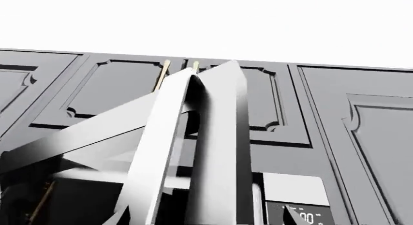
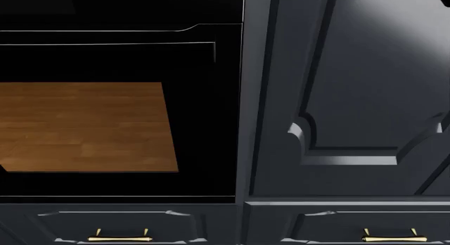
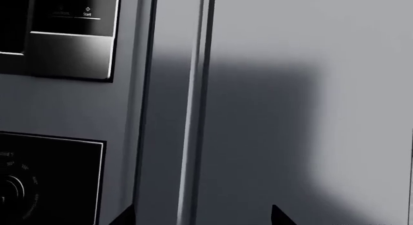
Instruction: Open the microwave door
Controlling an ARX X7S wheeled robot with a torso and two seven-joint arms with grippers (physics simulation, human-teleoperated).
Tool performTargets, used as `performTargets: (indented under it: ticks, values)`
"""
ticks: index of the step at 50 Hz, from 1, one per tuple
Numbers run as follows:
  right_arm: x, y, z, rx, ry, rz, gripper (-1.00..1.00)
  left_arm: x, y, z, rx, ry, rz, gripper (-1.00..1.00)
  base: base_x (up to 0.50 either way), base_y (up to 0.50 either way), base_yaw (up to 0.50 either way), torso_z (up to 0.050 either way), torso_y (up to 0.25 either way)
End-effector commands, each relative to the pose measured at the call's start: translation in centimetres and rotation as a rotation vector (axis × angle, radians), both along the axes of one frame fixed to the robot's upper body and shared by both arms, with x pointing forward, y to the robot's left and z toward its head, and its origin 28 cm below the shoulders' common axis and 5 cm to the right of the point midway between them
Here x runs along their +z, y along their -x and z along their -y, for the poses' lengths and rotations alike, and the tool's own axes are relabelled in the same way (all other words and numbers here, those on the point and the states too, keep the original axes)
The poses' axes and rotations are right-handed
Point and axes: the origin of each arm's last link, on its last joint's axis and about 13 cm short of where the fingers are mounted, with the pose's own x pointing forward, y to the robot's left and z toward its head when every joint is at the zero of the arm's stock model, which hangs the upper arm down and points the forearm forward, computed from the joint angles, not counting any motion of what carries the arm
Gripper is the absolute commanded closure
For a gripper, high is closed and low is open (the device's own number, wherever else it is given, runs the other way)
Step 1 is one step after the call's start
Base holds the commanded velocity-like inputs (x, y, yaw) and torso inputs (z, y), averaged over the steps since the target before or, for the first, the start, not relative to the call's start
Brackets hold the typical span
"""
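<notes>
While left pincer point(image 1: 193, 72) reads open | right pincer: unclear | glossy black microwave panel point(image 3: 71, 36) | brass handles point(image 2: 118, 237)

The head view shows one oven point(image 2: 119, 113) with one glass window reflecting wood flooring. Below the oven and the cabinet door sit two drawers, each with one brass handle point(image 2: 118, 236) point(image 2: 393, 235). Right of the oven stands one tall cabinet door point(image 2: 351, 97). Two brass cabinet handles point(image 1: 162, 72) point(image 1: 195, 66) appear in the left wrist view.
</notes>
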Motion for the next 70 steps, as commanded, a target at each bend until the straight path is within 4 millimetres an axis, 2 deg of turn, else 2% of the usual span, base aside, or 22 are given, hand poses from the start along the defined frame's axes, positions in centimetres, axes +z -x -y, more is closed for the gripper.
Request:
performTargets:
  ticks: [1, 6, 30, 40, 46, 57, 64, 70]
  values:
    - [-0.5, 0.6, 0.3, 0.004, -0.026, 0.008, -1.0, 1.0, -0.5, 3.2, -0.061, -0.072, 0.041, -1.0, 0.0, 0.0, 0.0, 0.0, 0.0]
    - [-0.8, 0.8, 0.6, 0.005, -0.043, 0.011, -1.0, 1.1, -0.4, 4.9, -0.099, -0.1, 0.064, -1.0, 0.0, 0.0, 0.0, 0.0, 0.0]
    - [-2.8, 1.1, 2.0, 0.001, -0.103, 0.012, -1.0, 1.1, -1.6, 10.0, -0.187, -0.273, 0.018, -1.0, 0.0, 0.0, 0.0, 0.0, 0.0]
    - [-3.6, 1.5, 2.6, -0.006, -0.126, 0.009, -1.0, 0.9, -3.9, 11.7, -0.184, -0.333, -0.127, -1.0, 0.0, 0.0, 0.0, 0.0, 0.0]
    - [-3.7, 1.4, 2.5, -0.008, -0.126, 0.003, -1.0, 1.4, -5.7, 11.8, -0.18, -0.291, -0.198, -1.0, 0.0, 0.0, 0.0, 0.0, 0.0]
    - [-3.9, 1.1, 2.3, -0.005, -0.123, -0.012, -1.0, 1.8, -7.3, 11.0, -0.155, -0.252, -0.284, -1.0, 0.0, 0.0, 0.0, 0.0, 0.0]
    - [-3.8, 1.0, 2.1, -0.002, -0.121, -0.014, -1.0, 1.6, -9.6, 10.2, -0.141, -0.217, -0.439, -1.0, 0.0, 0.0, 0.0, 0.0, 0.0]
    - [-4.2, 0.8, 2.1, 0.0, -0.121, -0.024, -1.0, 1.3, -10.4, 10.0, -0.168, -0.241, -0.517, -1.0, 0.0, 0.0, 0.0, 0.0, 0.0]
